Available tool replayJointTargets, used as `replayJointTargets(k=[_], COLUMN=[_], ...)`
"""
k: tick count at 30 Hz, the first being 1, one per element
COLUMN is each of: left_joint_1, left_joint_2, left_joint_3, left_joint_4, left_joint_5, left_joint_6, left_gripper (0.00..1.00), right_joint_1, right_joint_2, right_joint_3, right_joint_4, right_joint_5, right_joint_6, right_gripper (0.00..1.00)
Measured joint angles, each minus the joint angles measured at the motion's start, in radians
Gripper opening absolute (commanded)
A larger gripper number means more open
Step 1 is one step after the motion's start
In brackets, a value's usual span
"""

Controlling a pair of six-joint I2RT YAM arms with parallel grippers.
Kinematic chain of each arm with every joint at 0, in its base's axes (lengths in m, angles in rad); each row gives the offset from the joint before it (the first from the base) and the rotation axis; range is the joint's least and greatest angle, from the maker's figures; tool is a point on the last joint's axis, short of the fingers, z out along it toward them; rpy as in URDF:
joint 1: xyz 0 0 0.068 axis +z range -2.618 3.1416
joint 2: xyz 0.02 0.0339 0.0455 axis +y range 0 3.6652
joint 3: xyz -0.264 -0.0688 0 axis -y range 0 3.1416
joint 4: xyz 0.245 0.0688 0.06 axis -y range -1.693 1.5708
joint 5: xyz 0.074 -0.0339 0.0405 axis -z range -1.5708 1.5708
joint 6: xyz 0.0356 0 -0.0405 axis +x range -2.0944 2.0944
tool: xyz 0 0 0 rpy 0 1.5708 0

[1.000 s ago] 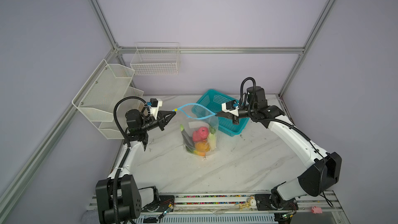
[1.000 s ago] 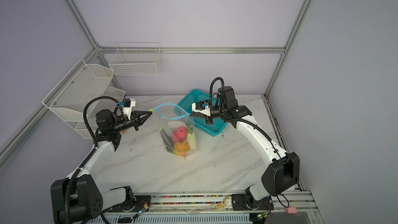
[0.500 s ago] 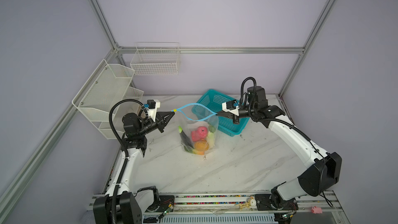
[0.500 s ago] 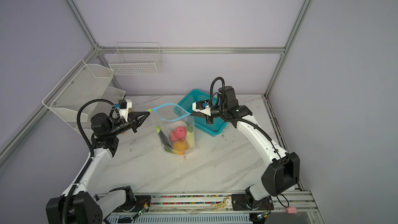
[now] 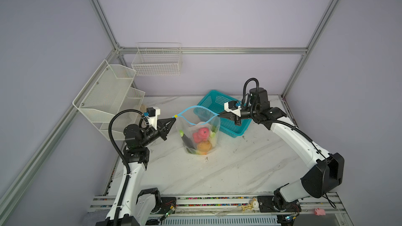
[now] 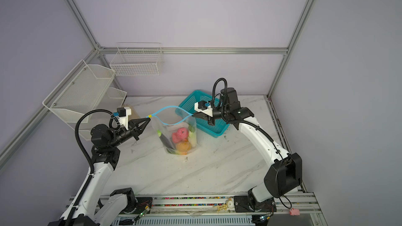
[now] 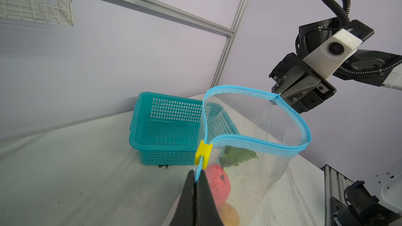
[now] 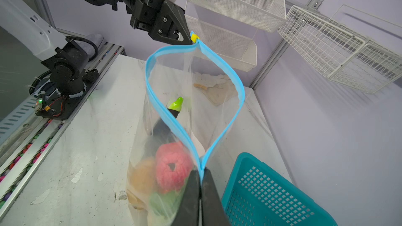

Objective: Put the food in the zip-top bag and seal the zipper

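Left wrist view gives you the clearest reading. The left end effector has its black fingers pressed together on the end of the thin light-blue zipper, just behind the small yellow slider tab. At the opposite end, the right wrist view shows the right end effector clamped on the same strip.

Between these two grips the large clear zip-top bag stands upright on the white marble worktop. I think it is held so to keep the strip stretched for the slider. The small toy food lies inside. The teal perforated basket stands just behind. The mouth bows open, so you have the sealing left.
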Motion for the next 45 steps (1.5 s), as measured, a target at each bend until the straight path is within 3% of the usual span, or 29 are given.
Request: replayJointTargets(k=[3,7,12,17,29,40,45], left_joint_1=[-0.004,-0.01,-0.028,-0.051,-0.104,-0.148,-0.15], left_joint_2=[0.005,0.005,0.004,-0.014,-0.101,-0.138,-0.156], left_joint_3=[0.0,0.0,0.0,0.0,0.0,0.0,0.0], left_joint_4=[0.001,0.005,0.008,0.005,-0.09,-0.154,-0.185], left_joint_5=[-0.005,-0.016,-0.028,-0.033,-0.043,-0.046,-0.047], left_joint_6=[-0.011,-0.035,-0.055,-0.06,0.021,0.126,0.162], left_gripper=[0.0,0.0,0.0,0.0,0.0,0.0,0.0], right_joint_1=[0.0,0.0,0.02,0.126,0.362,0.434,0.441], right_joint_2=[0.021,0.039,0.008,-0.02,0.199,0.462,0.498], right_joint_3=[0.016,0.074,0.105,0.144,0.476,0.826,0.882], right_joint_4=[-0.016,-0.062,-0.071,-0.084,-0.283,-0.504,-0.576], right_joint_5=[-0.003,-0.006,0.009,0.071,0.254,0.422,0.453], right_joint_6=[-0.002,-0.006,0.014,0.023,-0.042,-0.094,-0.119], right_gripper=[0.55,0.69,0.78,0.81,0.76,0.53,0.41])
